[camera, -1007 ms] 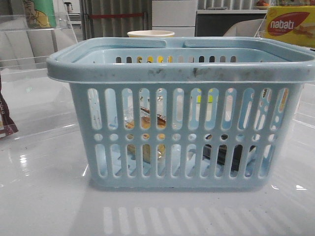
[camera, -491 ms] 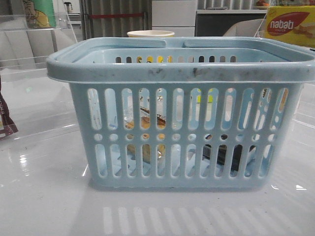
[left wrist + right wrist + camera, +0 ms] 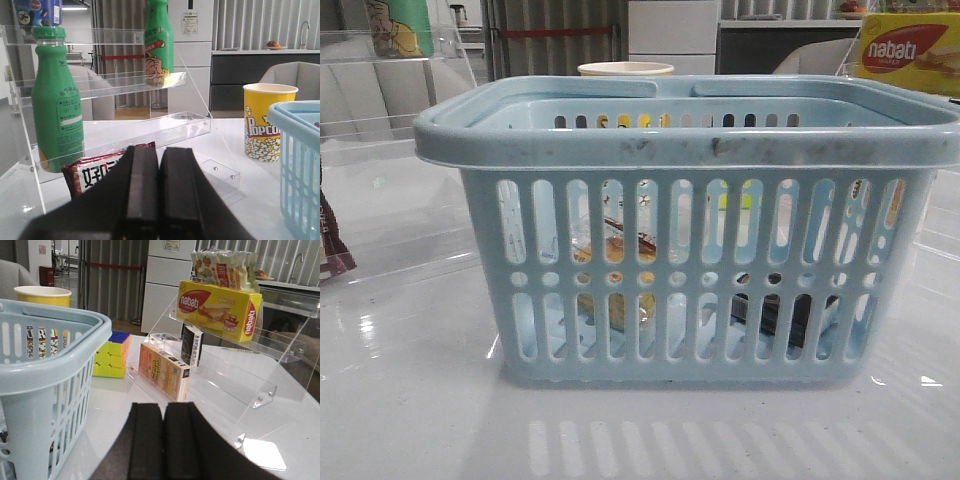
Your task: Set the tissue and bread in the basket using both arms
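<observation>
The light-blue basket point(image 3: 690, 150) fills the middle of the front view. Through its slots I see the bread point(image 3: 616, 250), golden-brown in clear wrap, lying inside at the left. The dark tissue point(image 3: 778, 310) pack rests on the basket floor at the right. Neither gripper shows in the front view. In the left wrist view my left gripper point(image 3: 159, 150) is shut with nothing between its fingers, off to the left of the basket point(image 3: 300, 150). My right gripper point(image 3: 163, 407) is also shut and empty, to the right of the basket point(image 3: 45, 365).
Left of the basket stand a clear tiered shelf point(image 3: 165, 80) with green bottles point(image 3: 57, 105), a red snack packet point(image 3: 95, 172) and a popcorn cup point(image 3: 269, 122). On the right, another clear shelf point(image 3: 250, 385) holds a nabati box point(image 3: 220, 307) and an orange box point(image 3: 164, 371), with a colour cube point(image 3: 112, 355) on the table beside it.
</observation>
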`<move>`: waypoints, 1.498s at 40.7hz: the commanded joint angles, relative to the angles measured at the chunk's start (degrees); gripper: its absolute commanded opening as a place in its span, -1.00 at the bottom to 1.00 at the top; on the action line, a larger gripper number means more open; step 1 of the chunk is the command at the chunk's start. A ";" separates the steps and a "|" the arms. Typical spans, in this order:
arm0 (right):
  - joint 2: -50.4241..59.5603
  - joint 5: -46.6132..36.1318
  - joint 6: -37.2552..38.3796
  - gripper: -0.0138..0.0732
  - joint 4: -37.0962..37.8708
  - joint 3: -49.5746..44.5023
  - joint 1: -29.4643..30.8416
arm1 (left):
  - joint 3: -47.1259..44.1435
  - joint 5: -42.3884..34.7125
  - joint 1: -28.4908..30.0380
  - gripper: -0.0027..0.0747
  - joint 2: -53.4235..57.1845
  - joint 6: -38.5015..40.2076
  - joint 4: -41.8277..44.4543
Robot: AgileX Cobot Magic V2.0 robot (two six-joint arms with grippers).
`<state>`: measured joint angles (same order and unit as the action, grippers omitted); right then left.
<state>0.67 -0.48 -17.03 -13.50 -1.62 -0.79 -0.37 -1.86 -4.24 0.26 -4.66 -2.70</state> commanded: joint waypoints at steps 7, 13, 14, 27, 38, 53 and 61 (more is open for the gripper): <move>1.07 -5.10 -0.45 -0.55 0.06 0.28 0.35 | -0.33 -4.74 0.03 -0.69 0.95 0.55 -0.18; 1.07 -4.88 6.70 -0.55 8.76 0.28 0.35 | -0.33 -4.74 0.03 -0.69 0.95 0.55 -0.18; 1.07 -4.72 8.70 -0.55 9.95 0.28 0.35 | -0.33 -4.74 0.03 -0.69 0.95 0.55 -0.18; 1.07 -3.28 14.22 -0.55 11.54 0.28 0.35 | -0.33 -4.74 0.03 -0.69 0.95 0.55 -0.18; 1.07 -3.23 16.03 -0.55 12.25 0.28 0.35 | -0.33 -4.74 0.03 -0.69 0.95 0.55 -0.18; 1.07 -3.29 16.03 -0.55 12.25 0.28 0.35 | -0.33 -4.74 0.03 -0.69 0.95 0.55 -0.18; 1.07 -3.29 16.03 -0.55 12.25 0.28 0.35 | -0.33 -4.74 0.03 -0.69 0.95 0.55 -0.18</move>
<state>0.67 0.81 -1.12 -1.98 -1.62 -0.79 -0.37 -1.86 -4.24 0.26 -4.66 -2.70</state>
